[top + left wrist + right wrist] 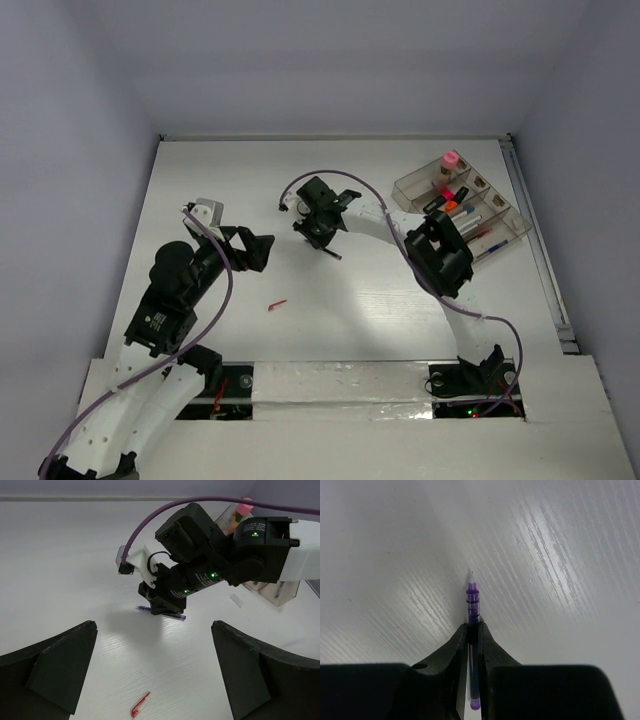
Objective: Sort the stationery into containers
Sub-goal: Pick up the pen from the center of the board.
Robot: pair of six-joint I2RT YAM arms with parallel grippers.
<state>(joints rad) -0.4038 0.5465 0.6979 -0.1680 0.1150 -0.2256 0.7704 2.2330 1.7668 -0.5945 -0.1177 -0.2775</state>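
Sorting progress: clear plastic compartment tray (pixel 500 203), far right, holds several pens (pixel 462 212); 2 remain out.
Left gripper (pixel 258 250): spread wide, empty.
Right gripper (pixel 472 627): clenched on thin purple pen (pixel 471 597), centre of white table (pixel 400 320).
Short red pen (pixel 277 304): lying loose.

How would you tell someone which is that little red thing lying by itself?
On the white table, look in the middle, close to the left gripper. The short red piece lies there alone; the purple pen is in the right gripper, and the other pens are in the clear tray.
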